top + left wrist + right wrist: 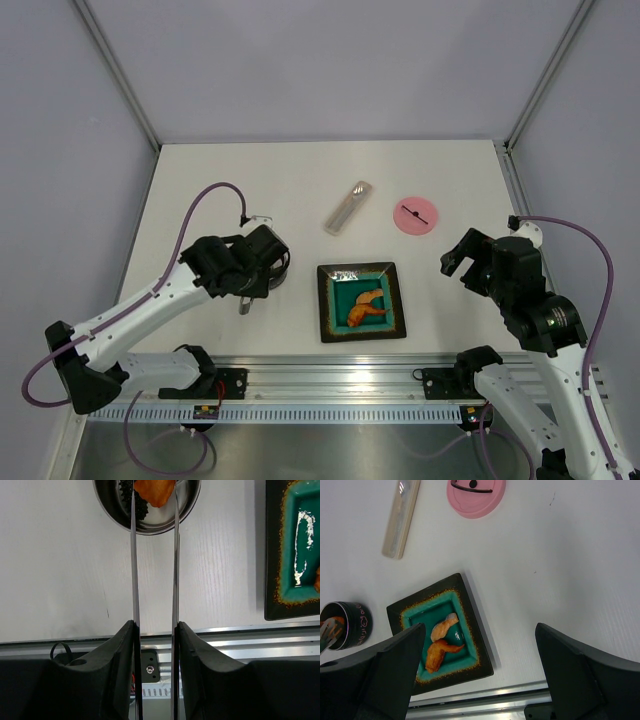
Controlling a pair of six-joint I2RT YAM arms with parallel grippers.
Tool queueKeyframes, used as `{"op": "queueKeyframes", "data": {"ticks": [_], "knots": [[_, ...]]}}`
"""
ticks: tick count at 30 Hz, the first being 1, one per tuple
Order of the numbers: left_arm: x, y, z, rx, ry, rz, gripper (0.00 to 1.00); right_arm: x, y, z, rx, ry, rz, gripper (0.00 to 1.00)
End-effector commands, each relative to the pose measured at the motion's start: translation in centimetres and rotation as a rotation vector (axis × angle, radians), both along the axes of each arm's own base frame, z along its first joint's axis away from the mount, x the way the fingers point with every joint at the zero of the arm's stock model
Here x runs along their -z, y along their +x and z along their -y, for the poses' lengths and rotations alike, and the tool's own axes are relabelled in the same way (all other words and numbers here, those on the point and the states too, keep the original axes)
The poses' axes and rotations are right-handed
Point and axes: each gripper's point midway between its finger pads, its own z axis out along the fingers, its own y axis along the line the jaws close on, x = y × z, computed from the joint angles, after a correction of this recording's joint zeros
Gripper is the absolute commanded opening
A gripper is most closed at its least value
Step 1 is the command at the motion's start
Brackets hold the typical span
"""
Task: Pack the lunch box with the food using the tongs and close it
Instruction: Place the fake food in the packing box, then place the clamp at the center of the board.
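My left gripper [156,625] is shut on the two thin arms of the tongs [134,570], which reach out ahead of its fingers. The tong tips pinch an orange piece of food [154,491] over the mouth of the round steel lunch box [150,527]. A dark piece [134,502] lies inside it. In the top view the left gripper [252,272] covers most of the tin. Two orange pieces [444,626] [436,656] lie on the teal plate [361,270]. The pink lid [415,214] rests flat at the back right. My right gripper [462,268] hovers open and empty, right of the plate.
A short flat silvery utensil [348,207] lies behind the plate, left of the lid. The metal rail [340,372] runs along the table's near edge. Grey walls close in the table at both sides and the back.
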Motion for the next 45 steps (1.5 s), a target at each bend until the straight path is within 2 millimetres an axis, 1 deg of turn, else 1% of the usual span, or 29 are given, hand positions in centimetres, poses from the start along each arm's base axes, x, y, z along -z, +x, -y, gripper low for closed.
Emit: {"op": "queueKeyframes", "data": {"ticks": [1,4,11,13,14,15,18,19,20,21,22,25,26,27,28,29,31,32,33,34,36,37,39,40,41,42,43,44,45], "knots": [[-0.9,1.0,0.5,-0.006,-0.058,0.058,0.32,-0.5,0.4,-0.6,-0.015,0.028,0.022,0.99],[-1.0,0.9,0.5,-0.005,-0.061,0.057,0.45,-0.6,0.4,-0.6,-0.015,0.029,0.025,0.99],[-1.4,1.0,0.7,-0.002,-0.07,0.06,0.49,-0.6,0.5,-0.7,-0.018,0.03,0.026,0.99],[-1.6,1.1,0.8,-0.003,-0.074,0.065,0.48,-0.6,0.6,-0.7,-0.019,0.028,0.026,1.0],[-1.9,1.1,0.7,-0.004,-0.08,0.072,0.42,-0.6,0.5,-0.7,-0.019,0.027,0.025,0.99],[-2.0,1.1,0.7,-0.005,-0.08,0.076,0.39,-0.6,0.5,-0.6,-0.018,0.027,0.026,0.99],[-3.3,1.6,0.3,-0.019,-0.08,0.113,0.3,-0.5,0.5,-0.6,-0.018,0.026,0.025,0.99],[-4.3,1.9,0.3,-0.027,-0.085,0.141,0.26,-0.5,0.5,-0.6,-0.018,0.027,0.025,0.99],[-4.8,2.2,0.2,-0.03,-0.087,0.156,0.23,-0.6,0.5,-0.6,-0.018,0.027,0.026,0.99],[-5.2,2.4,0.2,-0.029,-0.083,0.166,0.16,-0.5,0.5,-0.7,-0.017,0.028,0.025,0.99],[-6.3,2.9,0.2,-0.037,-0.091,0.195,0.12,-0.6,0.5,-0.7,-0.018,0.03,0.027,1.0],[-7.4,4.5,-0.6,-0.068,-0.067,0.23,0.05,-0.6,0.5,-0.7,-0.021,0.031,0.027,1.0],[-8.1,5.4,-1.3,-0.085,-0.065,0.251,0.04,-0.5,0.5,-0.7,-0.018,0.029,0.023,0.99],[-8.7,6.4,-1.4,-0.097,-0.08,0.279,0.04,-0.4,0.5,-0.7,-0.018,0.03,0.021,0.99],[-8.8,7.1,-1.7,-0.108,-0.084,0.283,0.04,-0.3,0.4,-0.7,-0.02,0.031,0.021,0.99],[-9.0,8.3,-3.2,-0.162,-0.071,0.294,0.04,-0.3,0.4,-0.7,-0.02,0.031,0.021,1.0],[-9.2,10.1,-4.5,-0.193,-0.048,0.311,0.03,-0.1,0.5,-0.8,-0.023,0.03,0.016,0.99],[-9.3,11.1,-6.4,-0.235,-0.025,0.321,0.03,-0.1,0.5,-0.8,-0.021,0.03,0.013,0.99],[-9.7,12.5,-7.0,-0.26,-0.037,0.36,0.03,-0.1,0.6,-0.8,-0.022,0.029,0.013,1.0],[-9.5,13.5,-8.6,-0.312,-0.03,0.372,0.02,-0.1,0.6,-0.8,-0.023,0.027,0.012,0.99],[-8.6,15.4,-9.7,-0.327,-0.03,0.385,0.01,-0.2,0.7,-0.8,-0.021,0.031,0.015,0.99],[-8.0,16.1,-10.6,-0.351,-0.049,0.369,0.01,-0.3,0.7,-0.9,-0.02,0.034,0.016,0.99],[-6.6,17.9,-11.4,-0.366,-0.04,0.365,0.01,-0.5,0.7,-0.9,-0.019,0.039,0.023,1.0],[-6.0,18.5,-12.2,-0.386,-0.032,0.361,0.01,-0.5,0.6,-0.8,-0.018,0.039,0.027,1.0],[-5.0,19.2,-12.5,-0.388,-0.018,0.346,0.02,-0.6,0.6,-0.8,-0.018,0.038,0.028,1.0],[-4.7,20.1,-12.7,-0.393,-0.03,0.366,0.03,-0.6,0.6,-0.7,-0.017,0.034,0.029,0.99],[-3.6,20.4,-13.5,-0.412,-0.029,0.351,0.05,-0.5,0.4,-0.7,-0.015,0.032,0.022,0.99],[-3.0,21.3,-13.7,-0.418,-0.039,0.364,0.07,-0.7,0.4,-0.6,-0.015,0.031,0.025,0.99],[-2.2,21.7,-13.4,-0.407,-0.068,0.349,0.13,-0.8,0.3,-0.6,-0.015,0.033,0.031,0.99]]}}
